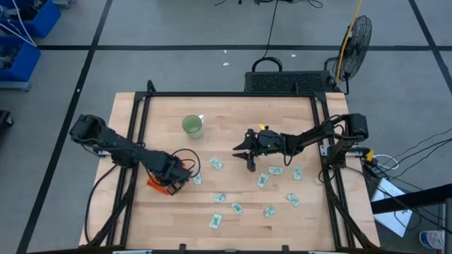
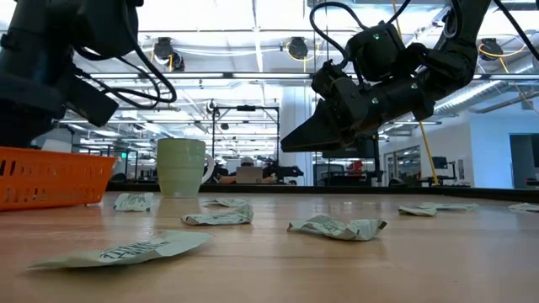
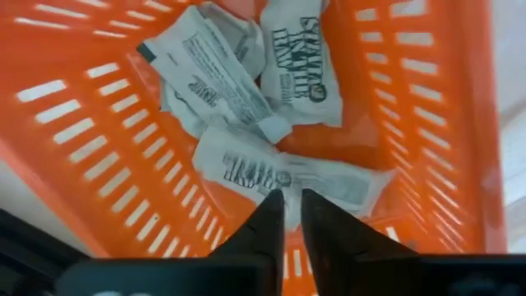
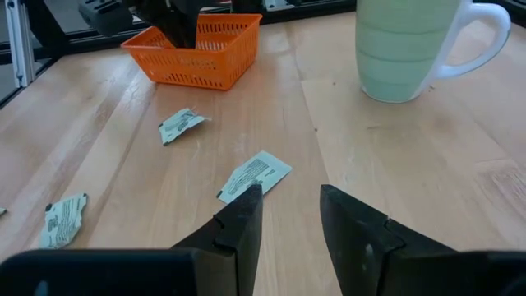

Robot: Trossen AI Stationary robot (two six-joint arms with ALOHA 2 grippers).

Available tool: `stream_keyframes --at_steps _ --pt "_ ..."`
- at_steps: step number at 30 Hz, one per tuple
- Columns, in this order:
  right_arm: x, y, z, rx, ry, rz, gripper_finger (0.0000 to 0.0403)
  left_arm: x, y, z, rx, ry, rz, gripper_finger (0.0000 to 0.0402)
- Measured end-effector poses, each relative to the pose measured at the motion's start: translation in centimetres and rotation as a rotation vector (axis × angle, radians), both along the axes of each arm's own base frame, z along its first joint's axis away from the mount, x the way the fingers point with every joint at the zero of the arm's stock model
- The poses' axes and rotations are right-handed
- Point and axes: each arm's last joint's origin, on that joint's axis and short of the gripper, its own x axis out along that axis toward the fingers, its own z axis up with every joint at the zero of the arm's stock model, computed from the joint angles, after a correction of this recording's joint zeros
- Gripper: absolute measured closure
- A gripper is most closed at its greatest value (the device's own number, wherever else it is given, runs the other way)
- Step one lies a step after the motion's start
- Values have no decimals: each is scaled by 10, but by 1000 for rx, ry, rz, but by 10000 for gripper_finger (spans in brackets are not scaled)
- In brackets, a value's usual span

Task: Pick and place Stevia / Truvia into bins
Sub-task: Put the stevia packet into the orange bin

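The orange bin (image 3: 123, 140) stands at the table's near left (image 1: 161, 187), and at least four Stevia packets (image 3: 238, 74) lie in it. My left gripper (image 3: 292, 201) points down into the bin, its fingers a narrow gap apart just over the nearest packet (image 3: 329, 177). Several more packets (image 1: 263, 180) lie flat on the wooden table to the right. My right gripper (image 4: 283, 214) hovers open over mid-table (image 1: 248, 156), nearly level, with one packet (image 4: 256, 174) on the wood just ahead of its fingertips. My left gripper's fingertips (image 3: 267, 214) stand right at the edge of the nearest packet, which lies flat on the bin's floor. Nothing shows between the fingers, and I cannot tell whether they touch the packet.
A pale green mug (image 1: 192, 125) stands in the far left part of the table, beyond my right gripper (image 4: 411, 49). Black frame rails (image 1: 141, 120) run along the table's left, right and far sides. Loose packets (image 2: 337, 227) dot the near right half.
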Motion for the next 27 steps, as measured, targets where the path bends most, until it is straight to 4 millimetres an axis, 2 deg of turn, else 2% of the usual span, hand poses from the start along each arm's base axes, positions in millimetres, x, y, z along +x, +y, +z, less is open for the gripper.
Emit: stream_keyframes --at_steps 4,8,14,20,24,27 --pt "0 0 0 0 0 0 287 0 0 0 -14 -7 -83 308" --pt "0 0 0 -14 -4 5 287 4 2 5 -30 -19 -158 297" --pt "0 0 0 -38 -4 15 287 20 10 39 -24 -36 -182 318" --pt "0 0 0 -39 -4 15 287 48 14 74 105 -261 -273 337" --pt "0 0 0 -41 -4 11 287 66 15 80 114 -435 -367 340" --pt "0 -1 0 -43 -6 10 287 74 16 73 61 -486 -392 341"
